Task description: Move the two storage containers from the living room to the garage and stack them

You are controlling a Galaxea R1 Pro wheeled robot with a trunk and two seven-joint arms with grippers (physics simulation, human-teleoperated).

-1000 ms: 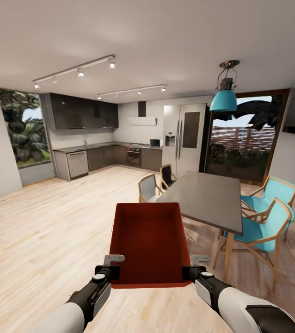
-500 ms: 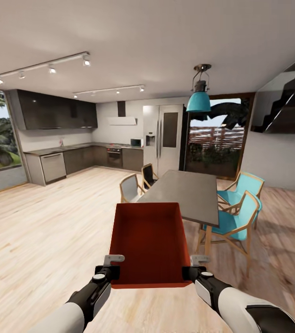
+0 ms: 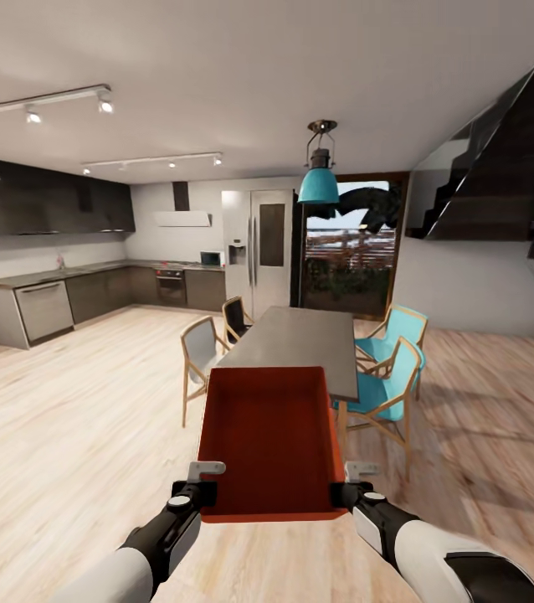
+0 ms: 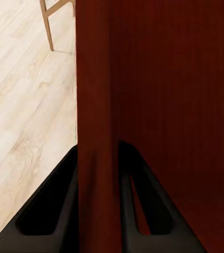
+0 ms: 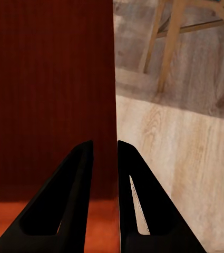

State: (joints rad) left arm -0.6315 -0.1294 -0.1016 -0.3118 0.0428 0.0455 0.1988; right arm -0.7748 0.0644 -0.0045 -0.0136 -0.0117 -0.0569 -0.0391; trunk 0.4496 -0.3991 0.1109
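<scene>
One orange-red storage container (image 3: pixel 269 440) hangs in front of me above the light wood floor, open side up and empty. My left gripper (image 3: pixel 202 486) is shut on its left wall near the close corner. My right gripper (image 3: pixel 346 486) is shut on the right wall opposite. In the left wrist view the black fingers (image 4: pixel 54 211) pinch the container's red wall (image 4: pixel 93 95). The right wrist view has both fingers (image 5: pixel 138 205) closed on the wall's edge (image 5: pixel 48 79). The garage is out of view.
A grey dining table (image 3: pixel 300 335) stands just beyond the container, with teal chairs (image 3: pixel 384 389) on its right and a grey chair (image 3: pixel 198 347) on its left. A dark kitchen (image 3: pixel 49 293) and fridge (image 3: pixel 257 251) lie behind, and a staircase (image 3: pixel 501 167) rises at the right. Wood floor opens to the left.
The camera has turned right: the kitchen and table slid left in the picture and the staircase came into view. Container and both grippers keep the same hold.
</scene>
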